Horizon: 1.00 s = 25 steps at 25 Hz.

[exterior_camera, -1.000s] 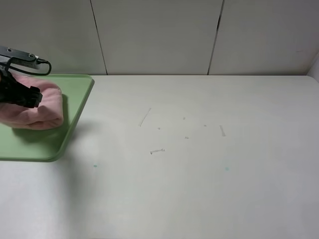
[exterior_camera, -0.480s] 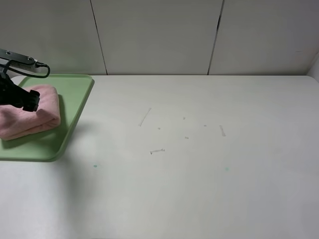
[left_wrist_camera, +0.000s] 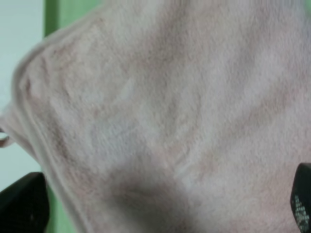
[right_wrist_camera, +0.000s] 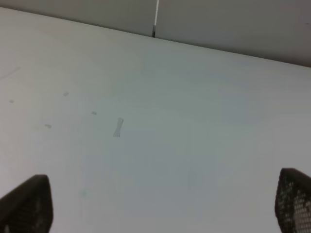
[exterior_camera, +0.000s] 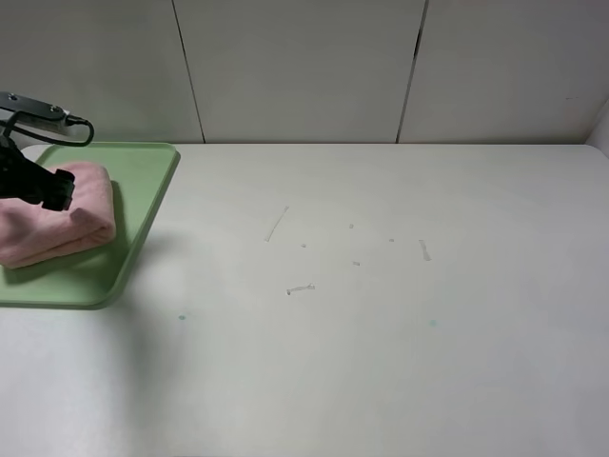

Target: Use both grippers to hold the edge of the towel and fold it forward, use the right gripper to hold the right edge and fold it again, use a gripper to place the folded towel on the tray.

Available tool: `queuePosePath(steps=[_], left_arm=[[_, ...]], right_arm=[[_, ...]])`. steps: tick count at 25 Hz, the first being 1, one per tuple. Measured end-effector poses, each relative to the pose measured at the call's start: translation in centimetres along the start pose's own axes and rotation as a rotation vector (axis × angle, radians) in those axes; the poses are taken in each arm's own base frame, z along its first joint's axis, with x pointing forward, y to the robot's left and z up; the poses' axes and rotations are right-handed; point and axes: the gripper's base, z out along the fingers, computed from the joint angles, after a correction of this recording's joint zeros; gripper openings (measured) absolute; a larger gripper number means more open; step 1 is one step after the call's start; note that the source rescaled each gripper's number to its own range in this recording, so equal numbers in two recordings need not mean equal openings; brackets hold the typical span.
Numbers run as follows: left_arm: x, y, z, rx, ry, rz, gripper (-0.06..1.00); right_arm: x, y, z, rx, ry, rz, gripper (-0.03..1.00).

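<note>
The folded pink towel lies on the pale-green tray at the table's far left. My left gripper hangs just over the towel's top, black against the pink. In the left wrist view the towel fills the picture, and its hem runs down one side with a strip of tray beyond it. The left gripper is open, its fingertips far apart at the frame's corners, gripping nothing. My right gripper is open over bare table and is outside the exterior view.
The white table stretches to the right of the tray, with a few small scuffs and marks near its middle. A pale panelled wall stands behind the table's back edge.
The left gripper has finished opening and let the towel go. The towel, bunched higher a second ago, has settled lower and flatter on the tray. The right gripper stays open.
</note>
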Motion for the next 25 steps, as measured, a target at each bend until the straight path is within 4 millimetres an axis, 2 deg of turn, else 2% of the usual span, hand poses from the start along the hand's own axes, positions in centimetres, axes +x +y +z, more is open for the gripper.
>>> queuePosePath(steps=[7,13,20,25], left_arm=[[-1.1,1.1,-3.8,-0.039,-0.097,-0.026,1.00],[-1.2,0.9,-7.2,-0.060,-0.117,-0.063,1.00],[0.4,-0.6,-11.6,-0.050,0.007,-0.150,1.00],[2.8,-1.4,-15.2,0.000,0.041,-0.199,1.00]], right_arm=[[0.0,0.0,0.0,0.000,0.000,0.000,1.00],[0.0,0.0,0.0,0.000,0.000,0.000,1.00],[0.0,0.0,0.0,0.000,0.000,0.000,1.00],[0.0,0.0,0.0,0.000,0.000,0.000,1.00]])
